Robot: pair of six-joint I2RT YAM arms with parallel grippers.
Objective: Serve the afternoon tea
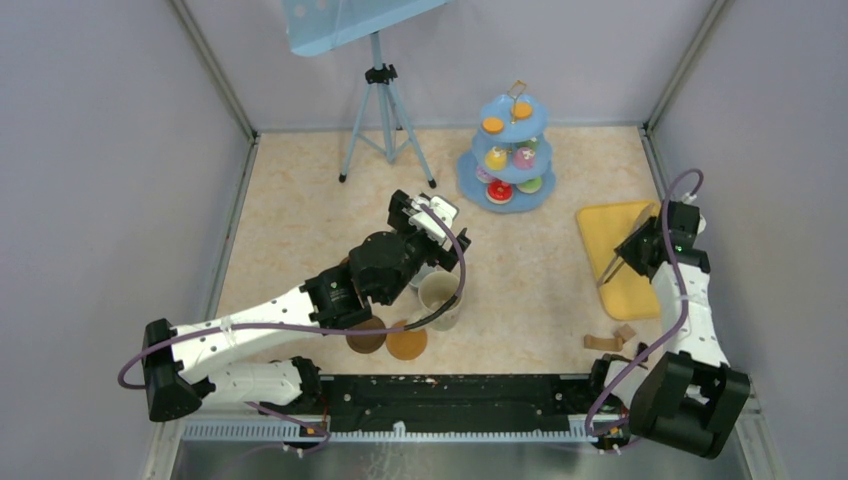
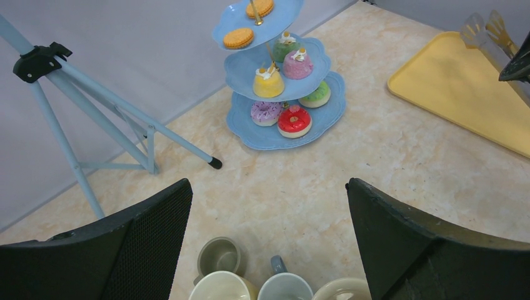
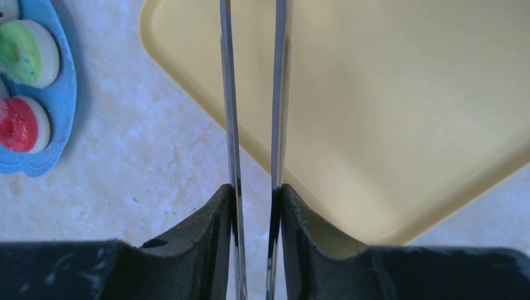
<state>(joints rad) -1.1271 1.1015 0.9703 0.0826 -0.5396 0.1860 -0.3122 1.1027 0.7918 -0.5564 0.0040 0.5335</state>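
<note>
Right wrist view first: the right claw (image 3: 255,195) is pinching the metal tongs (image 3: 229,94). One black finger presses on each thin arm, and the two arms run out almost parallel with a narrow gap between them. Under them lies the yellow tray (image 3: 400,94), flat on the mottled beige bench (image 3: 144,181). At the left edge is the scalloped rim of the light-blue cake stand (image 3: 64,94), with a red cake (image 3: 19,125) and a green cake (image 3: 28,53) on its bottom tier.

Over to the left wrist view: the left claw (image 2: 269,187) is spread wide, gripping nothing. It hangs over a tight cluster of mugs (image 2: 220,255), some grey, some cream-rimmed. Farther out the cake stand is upright, three tiers shrinking toward the top, with a gold rod through the middle. There are two orange biscuits on top and yellow, pink and green cakes with white dabs on the middle tier. A purple ring sits beside the red and green ones below. A pale-blue tripod (image 2: 94,106) stands to its left.

From the top external view, two round brown coasters (image 1: 408,345) lie side by side near the front edge, just beside the large cream mug (image 1: 437,292). The stand sits well apart, toward the far side of the bench.
</note>
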